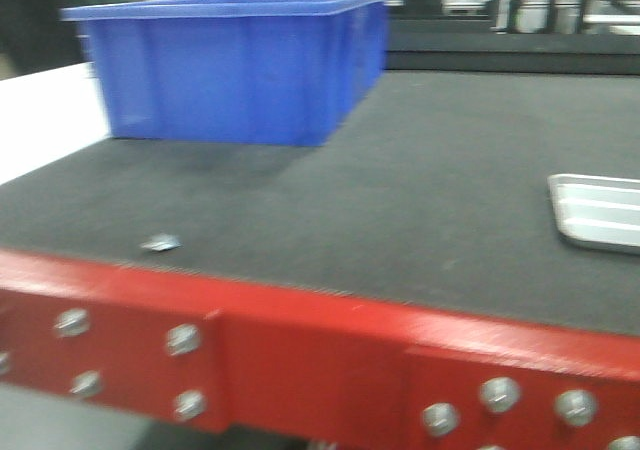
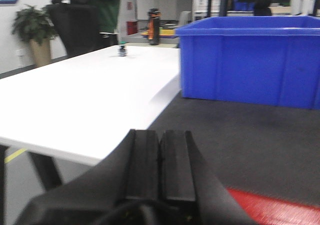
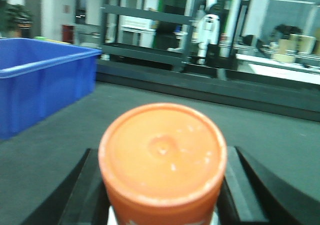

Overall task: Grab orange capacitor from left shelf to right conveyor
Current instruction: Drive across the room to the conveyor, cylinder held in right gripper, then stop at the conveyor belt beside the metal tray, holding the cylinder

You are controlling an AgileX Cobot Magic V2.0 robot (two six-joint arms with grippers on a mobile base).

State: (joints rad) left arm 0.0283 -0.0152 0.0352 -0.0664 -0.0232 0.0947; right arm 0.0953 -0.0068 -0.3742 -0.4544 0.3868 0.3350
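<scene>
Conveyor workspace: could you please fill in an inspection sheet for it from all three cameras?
Surface: right conveyor, dark grey textured belt with a red, bolted front edge.
Job's things: orange capacitor held between the right fingers, flat top towards the camera; left shelf not in view.
Clutter: blue bin on the belt's far left; silver tray at its right; small pale scrap near the front edge.
Grippers: right gripper shut on the capacitor; left gripper shut, empty.
Cables: nothing seen.
Surroundings: white table beside the belt; person, potted plant and bottle beyond it; racking behind the belt.
</scene>
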